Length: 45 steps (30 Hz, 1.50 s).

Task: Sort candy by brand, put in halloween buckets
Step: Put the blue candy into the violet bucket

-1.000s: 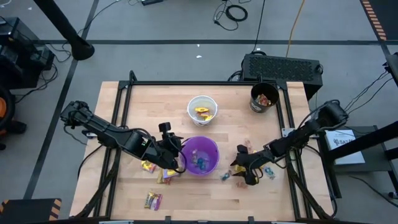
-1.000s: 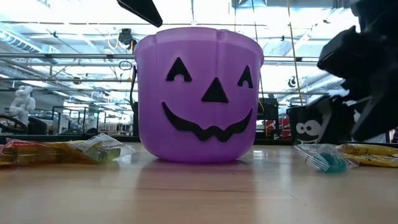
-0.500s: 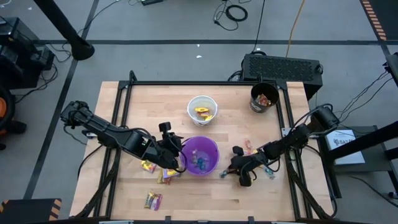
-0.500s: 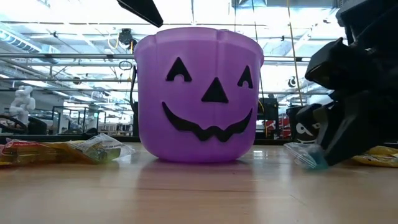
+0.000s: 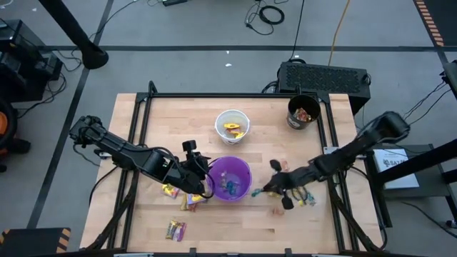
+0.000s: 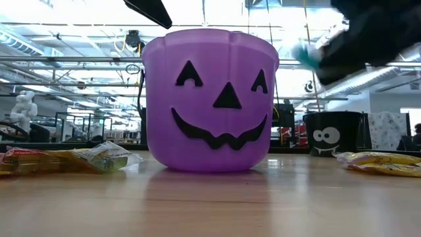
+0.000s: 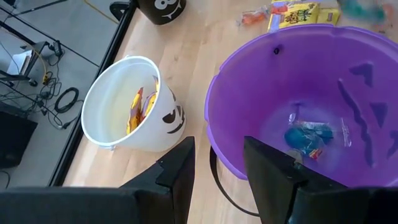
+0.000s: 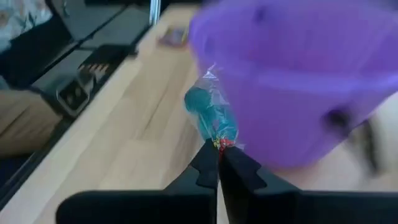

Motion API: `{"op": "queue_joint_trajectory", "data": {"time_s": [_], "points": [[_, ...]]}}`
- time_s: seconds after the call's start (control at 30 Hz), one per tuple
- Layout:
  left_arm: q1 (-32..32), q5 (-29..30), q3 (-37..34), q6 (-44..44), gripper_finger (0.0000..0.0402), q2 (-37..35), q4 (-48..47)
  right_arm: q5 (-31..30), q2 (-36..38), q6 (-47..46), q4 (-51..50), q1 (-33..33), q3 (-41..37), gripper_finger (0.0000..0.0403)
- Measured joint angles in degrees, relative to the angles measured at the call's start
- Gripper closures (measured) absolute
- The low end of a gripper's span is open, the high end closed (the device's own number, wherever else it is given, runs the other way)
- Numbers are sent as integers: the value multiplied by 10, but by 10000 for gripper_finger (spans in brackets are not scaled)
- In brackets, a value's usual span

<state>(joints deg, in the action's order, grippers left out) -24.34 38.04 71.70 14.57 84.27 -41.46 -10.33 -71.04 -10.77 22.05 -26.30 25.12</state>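
Wooden worktop (image 5: 214, 221) is shared by a purple bucket (image 5: 232, 178), white bucket (image 5: 232, 126) and black bucket (image 5: 303, 111), with yellow candy packets (image 5: 175, 230) scattered around. A blue-green candy (image 8: 210, 114) is pinched by its wrapper in the closed right gripper (image 8: 218, 154), raised just beside the purple bucket. The left gripper (image 7: 214, 163) is held partly open and empty at that bucket's opposite rim.

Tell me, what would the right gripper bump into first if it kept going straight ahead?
Most likely the purple bucket. The right gripper, jaws shut on a blue-green candy, points at the bucket's outer wall. How close it is remains unclear.
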Motion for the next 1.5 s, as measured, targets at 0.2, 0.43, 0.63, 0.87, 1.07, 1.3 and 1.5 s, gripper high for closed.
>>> {"op": "queue_joint_trajectory", "data": {"time_s": [0.2, 0.43, 0.63, 0.87, 1.07, 1.3, 1.5], "points": [[0, 0, 0, -1, 259, 0, 0, -90, 126, 98, -90, -1, 27, 402], [0, 13, 0, -5, 259, 0, 0, -220, 157, 371, -102, -1, 52, 402], [0, 15, 0, -4, 259, 0, 0, -288, 139, 492, -103, 0, 54, 403], [0, 15, 0, -3, 259, 0, 0, -290, 126, 399, -68, 0, 54, 403], [0, 15, 0, 1, 259, 0, 0, -356, 127, 143, 58, 5, 54, 403], [0, 15, 0, 16, 259, 0, -1, -329, 126, -89, 85, 27, 54, 402], [0, 18, 0, 15, 259, 0, -28, -268, 109, 28, 77, 27, 54, 401]]}}
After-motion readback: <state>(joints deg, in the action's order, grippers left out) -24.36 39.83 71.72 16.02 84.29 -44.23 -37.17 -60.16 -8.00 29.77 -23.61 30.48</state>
